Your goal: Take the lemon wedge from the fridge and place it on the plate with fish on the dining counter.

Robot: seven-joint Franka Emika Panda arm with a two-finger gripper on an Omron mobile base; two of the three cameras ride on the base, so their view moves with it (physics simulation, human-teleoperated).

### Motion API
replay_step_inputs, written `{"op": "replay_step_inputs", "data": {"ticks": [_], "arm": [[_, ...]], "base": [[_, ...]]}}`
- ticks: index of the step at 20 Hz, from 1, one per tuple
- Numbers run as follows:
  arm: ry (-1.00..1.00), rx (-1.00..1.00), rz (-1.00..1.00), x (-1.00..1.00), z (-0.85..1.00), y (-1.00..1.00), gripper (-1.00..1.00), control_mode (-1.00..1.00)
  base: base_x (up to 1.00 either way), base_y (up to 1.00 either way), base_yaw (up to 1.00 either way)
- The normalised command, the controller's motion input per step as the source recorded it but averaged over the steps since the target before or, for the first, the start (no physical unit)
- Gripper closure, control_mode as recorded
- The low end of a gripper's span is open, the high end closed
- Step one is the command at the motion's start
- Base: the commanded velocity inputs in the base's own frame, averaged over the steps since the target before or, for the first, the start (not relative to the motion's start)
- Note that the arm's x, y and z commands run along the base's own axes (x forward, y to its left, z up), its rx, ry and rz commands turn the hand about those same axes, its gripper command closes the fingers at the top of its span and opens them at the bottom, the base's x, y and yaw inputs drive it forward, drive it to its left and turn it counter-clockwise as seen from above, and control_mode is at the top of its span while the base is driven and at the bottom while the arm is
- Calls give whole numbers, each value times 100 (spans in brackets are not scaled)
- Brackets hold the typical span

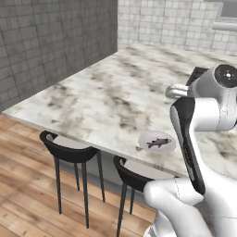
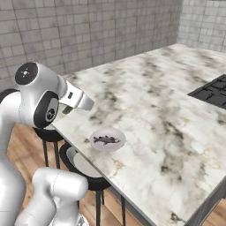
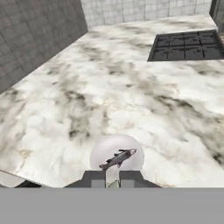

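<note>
The small pale round plate lies near the front edge of the marble dining counter, with the grey fish on it. In the hand view my gripper hovers just short of the plate and above it. It is shut on a tiny green and whitish piece, the lemon wedge, which peeks out between the fingers. The fridge is out of view.
A black cooktop is set into the far part of the counter. Two black stools stand under the counter's overhang. Grey tiled walls close the left and far sides.
</note>
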Motion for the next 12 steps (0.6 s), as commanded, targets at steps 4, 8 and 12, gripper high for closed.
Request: {"op": "replay_step_inputs", "data": {"ticks": [4, 8, 12], "arm": [[40, -1, -15, 100, -59, 0, 100, -100], [23, 0, -10, 67, -73, -1, 100, -100], [15, 4, -3, 28, -60, 0, 100, -100]], "base": [[0, 0, 0], [0, 0, 0], [0, 0, 0]]}}
